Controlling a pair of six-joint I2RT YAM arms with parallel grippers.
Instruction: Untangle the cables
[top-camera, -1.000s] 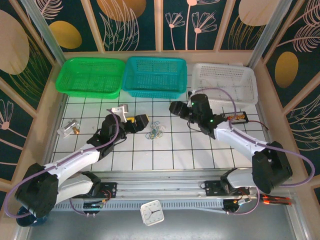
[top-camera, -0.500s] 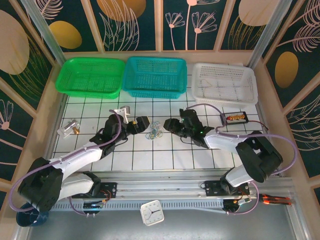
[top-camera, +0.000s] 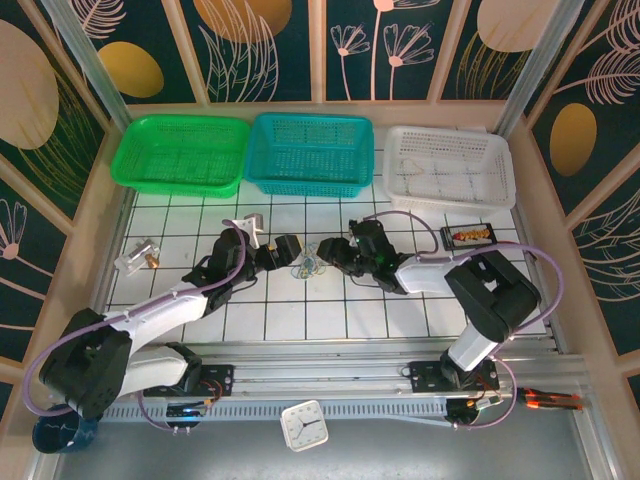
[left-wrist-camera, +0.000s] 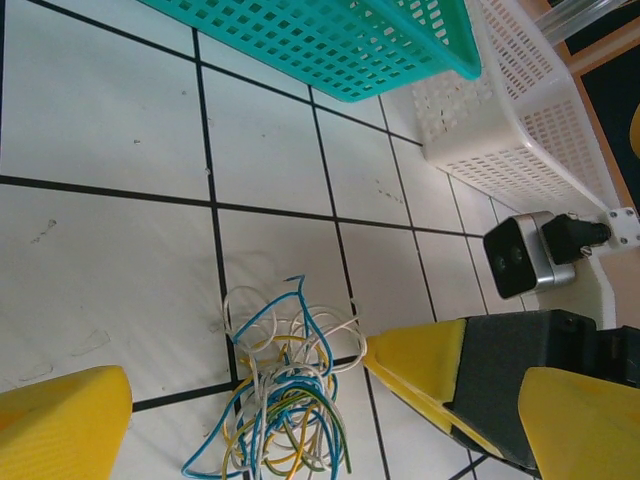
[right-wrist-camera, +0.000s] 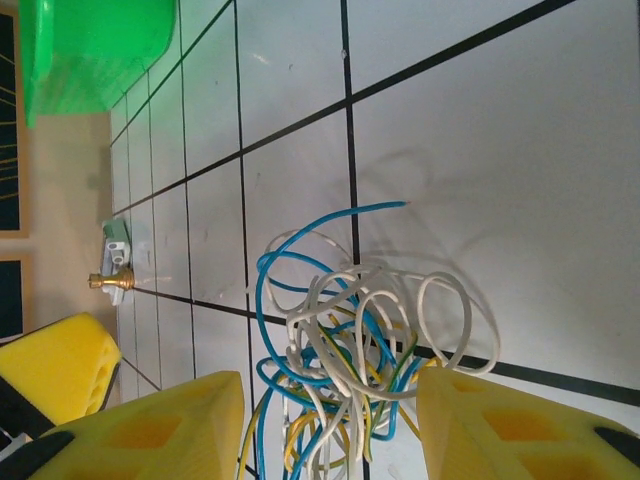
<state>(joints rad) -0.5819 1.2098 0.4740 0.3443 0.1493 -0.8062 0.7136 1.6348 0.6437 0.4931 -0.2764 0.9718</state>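
table (top-camera: 400, 310): white tiles, black grid lines.
cables (top-camera: 308, 266) (left-wrist-camera: 285, 405) (right-wrist-camera: 360, 350): thin limp wires in blue, white and yellow-green, one loose tangle. You have it lying flat across a grid line, in front of the teal plastic mesh basket (top-camera: 310, 152) (left-wrist-camera: 330, 40).
left gripper (top-camera: 286, 249): jaws spread wide, holding nothing, just left of the tangle. One yellow pad (left-wrist-camera: 60, 425) shows beside the wires.
right gripper (top-camera: 328, 250) (right-wrist-camera: 330, 395): jaws part-way apart, yellow pads (right-wrist-camera: 150, 430) either side of the tangle's near end. Wires lie loose in the gap; you have no pinch on them.
far edge: green plastic mesh basket (top-camera: 180, 155) (right-wrist-camera: 90, 50) left of the teal one, white plastic mesh basket (top-camera: 450, 165) (left-wrist-camera: 520, 130) right of it.
black box (top-camera: 468, 235): small, red and yellow terminals, in front of the white basket. Print too small to read.
clock (top-camera: 303, 425): white square analogue face on the near rail, between your arm bases. Numerals too small to read.
brass fitting (top-camera: 140, 257) (right-wrist-camera: 112, 275): small white-and-brass part at the table's left side, well apart from the tangle.
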